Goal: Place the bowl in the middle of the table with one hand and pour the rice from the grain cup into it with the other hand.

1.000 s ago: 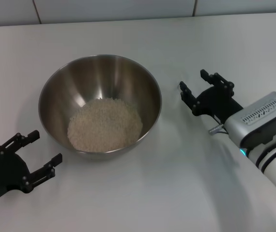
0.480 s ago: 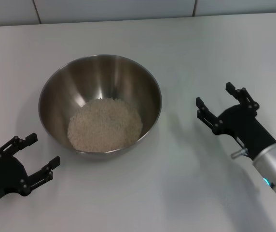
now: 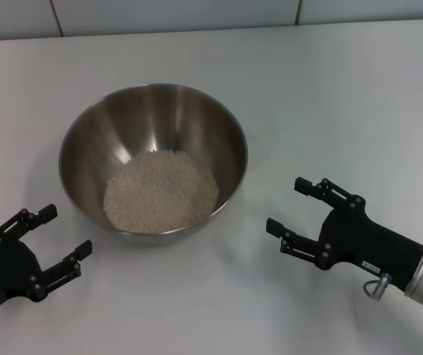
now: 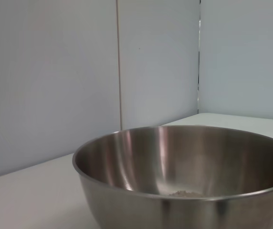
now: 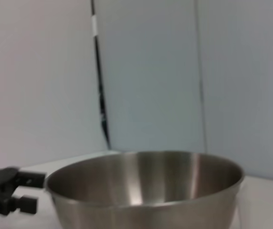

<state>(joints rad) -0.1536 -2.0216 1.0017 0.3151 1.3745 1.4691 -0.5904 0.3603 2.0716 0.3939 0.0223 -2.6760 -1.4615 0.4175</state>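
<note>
The steel bowl stands on the white table, left of centre, with a heap of rice in its bottom. It also shows in the left wrist view and the right wrist view. My left gripper is open and empty at the near left, apart from the bowl. My right gripper is open and empty at the near right, pointing toward the bowl. The left gripper also shows in the right wrist view. The grain cup is out of view.
A pale tiled wall runs along the table's far edge. Bare tabletop lies behind and to the right of the bowl.
My right gripper has drawn back from the far right of the bowl toward the near edge and turned to point left at the bowl. The left gripper has barely moved.
</note>
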